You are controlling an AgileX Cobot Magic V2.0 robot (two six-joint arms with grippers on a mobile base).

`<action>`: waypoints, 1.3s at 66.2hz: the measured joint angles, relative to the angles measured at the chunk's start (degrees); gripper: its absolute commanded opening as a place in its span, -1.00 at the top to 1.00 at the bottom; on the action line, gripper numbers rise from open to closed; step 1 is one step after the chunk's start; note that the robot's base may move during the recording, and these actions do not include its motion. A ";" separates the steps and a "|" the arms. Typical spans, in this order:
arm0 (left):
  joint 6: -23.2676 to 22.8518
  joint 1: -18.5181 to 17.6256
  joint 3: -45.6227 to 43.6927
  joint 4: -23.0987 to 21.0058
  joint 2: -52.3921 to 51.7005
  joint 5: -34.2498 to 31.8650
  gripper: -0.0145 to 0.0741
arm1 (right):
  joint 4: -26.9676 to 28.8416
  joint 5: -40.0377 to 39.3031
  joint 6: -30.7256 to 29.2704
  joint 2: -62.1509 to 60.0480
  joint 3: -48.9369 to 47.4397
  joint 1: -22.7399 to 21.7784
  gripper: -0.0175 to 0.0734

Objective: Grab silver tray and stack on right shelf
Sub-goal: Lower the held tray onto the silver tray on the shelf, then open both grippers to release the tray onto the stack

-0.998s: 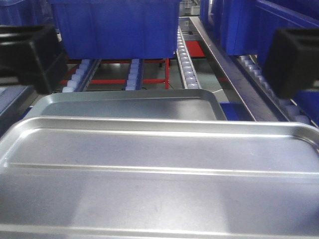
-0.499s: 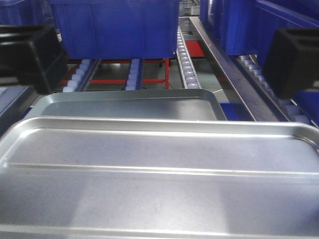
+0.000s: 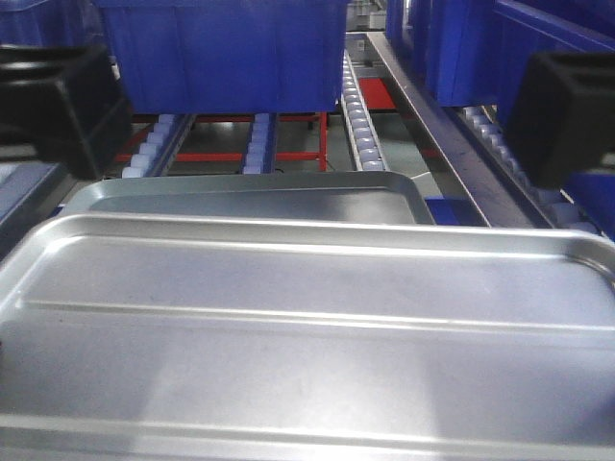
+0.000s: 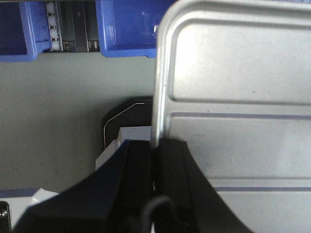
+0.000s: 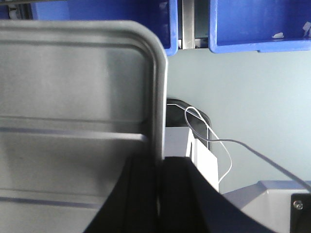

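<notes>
Nearest me, the silver tray (image 3: pixel 307 317) fills the lower half of the front view. It is carried clear of any surface: both wrist views show pale floor beneath its ends. Its long axis runs left to right across my view, so the two arms share it evenly and neither is nearer.

My left pincer (image 4: pixel 156 150) is closed narrow on the rim of the tray's left short end, with a black finger on either side of the raised lip. My right pincer (image 5: pixel 159 162) clamps the right short end the same way.

The tray is thin, dull-shining metal, shallow, with rounded corners and two long pressed ridges along its floor. I judge the lip slippery, so both arms should advance together.

Just beyond it lies a second tray (image 3: pixel 250 202), plainer, with a wide sloping rim. It seems to rest at the front of the rack. Its near edge is hidden behind the one I carry, and I cannot tell the height gap between them.

Farther on is the right shelf (image 3: pixel 357 120), steel rails of small pale rollers over a red underframe, running away from me. The goal therefore lies straight ahead of the pincers, square to the tray's long axis. A blue bin (image 3: pixel 226 53) sits on the rollers at the far end, and more blue bins (image 3: pixel 461 48) stand to the right.
</notes>
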 measured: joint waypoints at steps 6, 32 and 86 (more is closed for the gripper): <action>0.86 0.48 0.00 0.14 0.00 -0.14 0.89 | -2.32 -0.88 -1.31 0.00 0.00 0.00 0.46; 20.25 21.30 0.00 -2.59 0.00 -7.62 0.89 | -4.94 -15.46 -9.37 6.30 -2.71 -11.97 0.46; 39.60 41.44 -3.45 -7.70 21.37 -29.75 0.89 | -4.74 -25.50 -23.30 35.60 -20.33 -27.77 0.46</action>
